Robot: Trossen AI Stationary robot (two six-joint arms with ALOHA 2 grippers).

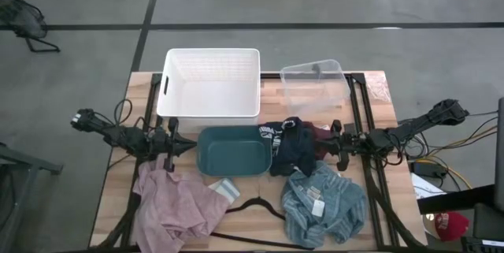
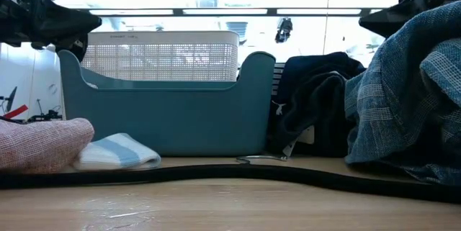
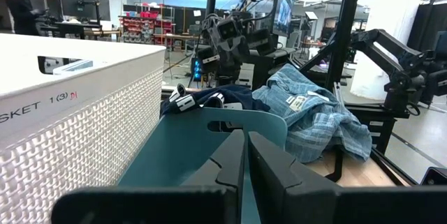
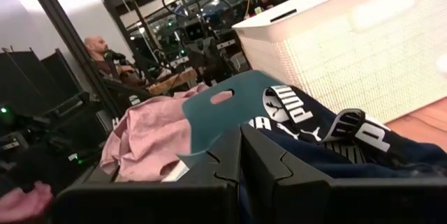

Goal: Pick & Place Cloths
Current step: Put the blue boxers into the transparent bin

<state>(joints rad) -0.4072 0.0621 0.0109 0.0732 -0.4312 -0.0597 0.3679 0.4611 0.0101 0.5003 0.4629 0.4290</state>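
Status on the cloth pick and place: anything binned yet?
Nothing done: teal bin and white bin look empty. Nothing in hand: left pincer and right pincer are shut, holding nothing. Left: pink cloth, striped blue cloth, navy cloth, all on the table.

A white perforated plastic basket (image 1: 211,82) stands at the far side of the light wooden table (image 1: 252,225), left of centre. Just to its right sits a clear plastic bin (image 1: 315,87). Nearer, just in front of the white basket, stands a teal plastic tub (image 1: 234,150) with cut-out handles. A black wire hanger (image 1: 253,206) lies flat by the near edge. On the floor right of the table lies a red cap (image 1: 449,224).
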